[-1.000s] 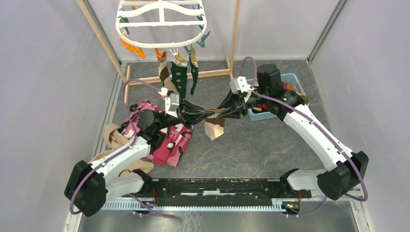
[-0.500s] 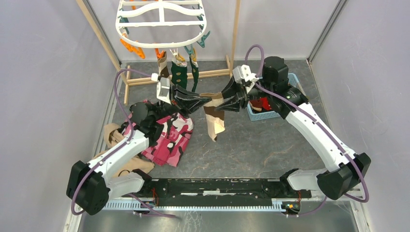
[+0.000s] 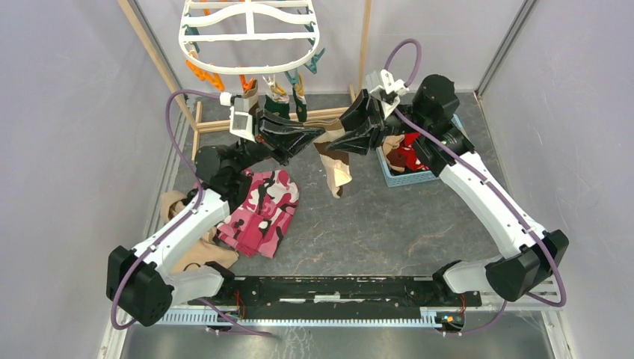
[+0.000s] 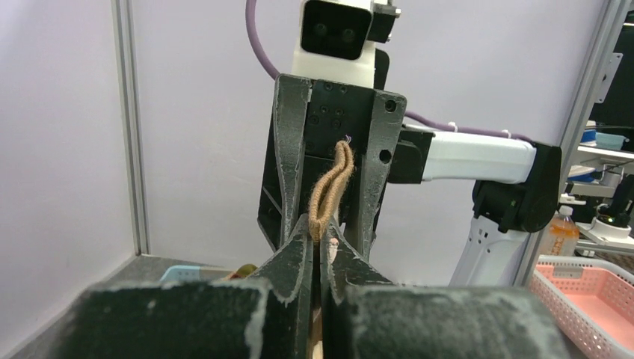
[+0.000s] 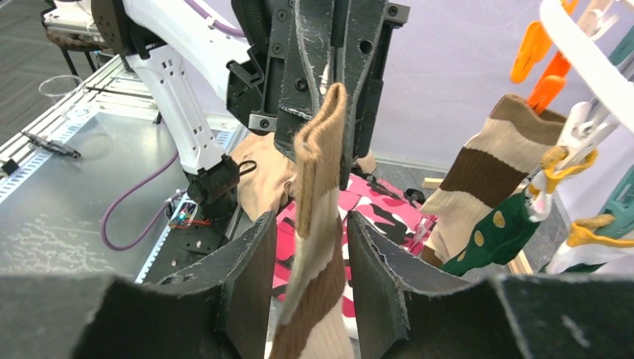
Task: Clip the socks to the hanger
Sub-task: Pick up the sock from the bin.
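Observation:
A tan and brown-striped sock point(image 3: 334, 166) hangs in the air by its cuff point(image 4: 333, 191), and my left gripper point(image 3: 320, 135) is shut on that cuff. Facing it, my right gripper point(image 3: 334, 138) is open; its fingers point(image 5: 247, 262) stand either side of the sock point(image 5: 318, 187) with gaps showing. The white oval hanger point(image 3: 250, 36) hangs just behind and above. Three socks are clipped to its front edge: a brown-striped sock point(image 3: 250, 97), a green dotted sock point(image 3: 278, 107) and a dark green sock point(image 3: 300, 105).
A blue basket point(image 3: 419, 176) behind the right arm holds a red sock point(image 3: 407, 158). A pink camouflage garment point(image 3: 262, 213) and a tan cloth point(image 3: 187, 239) lie on the floor at the left. Wooden stand poles point(image 3: 364, 52) flank the hanger.
Both arms have risen and moved back toward the hanger with the striped sock. The right gripper's jaws have widened away from the sock, which now hangs straight down from the left gripper.

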